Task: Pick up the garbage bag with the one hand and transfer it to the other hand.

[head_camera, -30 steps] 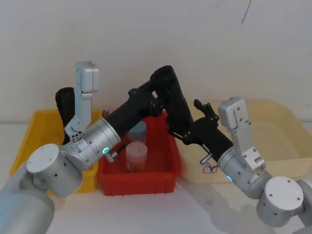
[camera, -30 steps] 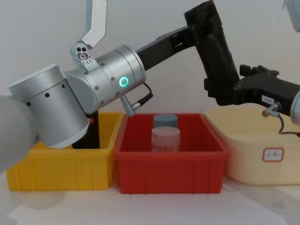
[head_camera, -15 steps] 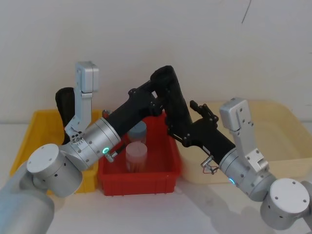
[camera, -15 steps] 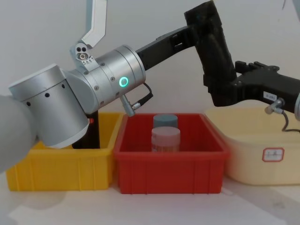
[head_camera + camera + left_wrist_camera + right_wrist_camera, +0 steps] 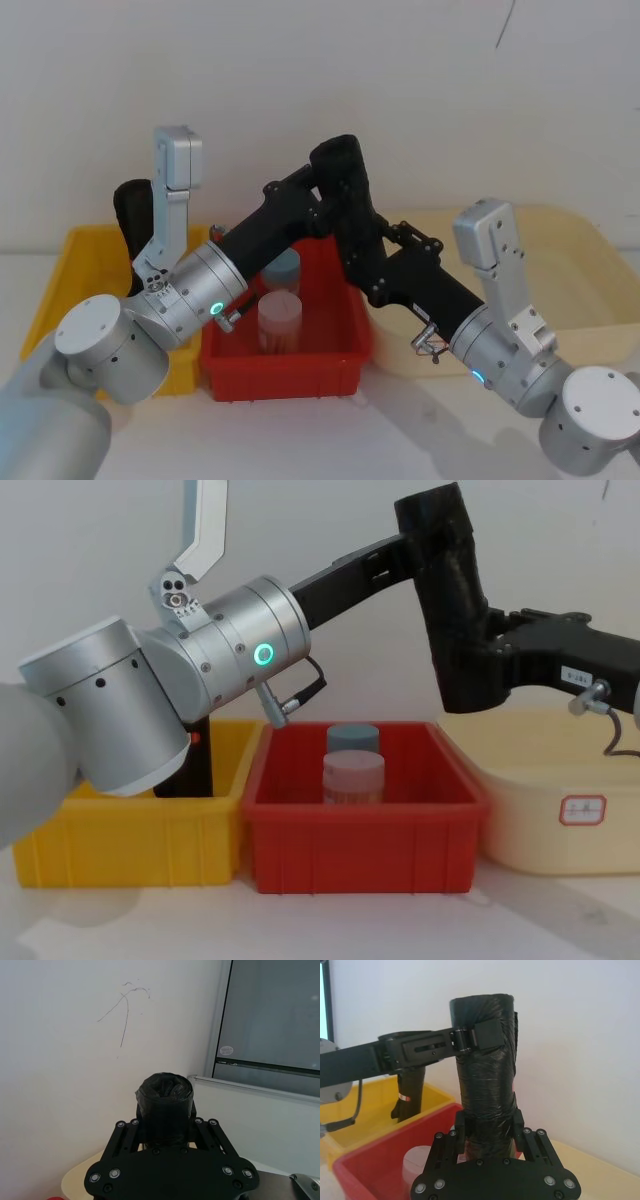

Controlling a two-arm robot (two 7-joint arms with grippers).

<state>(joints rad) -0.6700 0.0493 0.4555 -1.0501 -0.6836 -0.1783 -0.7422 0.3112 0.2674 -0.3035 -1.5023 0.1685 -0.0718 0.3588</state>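
- The garbage bag (image 5: 452, 590), a crinkly black plastic cylinder, is hanging near-upright above the red bin (image 5: 360, 845)
- The left gripper (image 5: 165, 1130) is pinching its upper part between flat black pads (image 5: 488, 1035)
- The right gripper (image 5: 478, 662) is sitting around its lower end, hiding it; it is squeezing

Two jars (image 5: 352, 770) crowd the red bin (image 5: 360, 806) beneath the raised garbage bag (image 5: 450, 600), open air between. A black roll (image 5: 130, 212) occupies the yellow bin (image 5: 120, 852).

Probably a lab, white wall (image 5: 450, 90), red bin (image 5: 360, 852), yellow bin (image 5: 120, 852)
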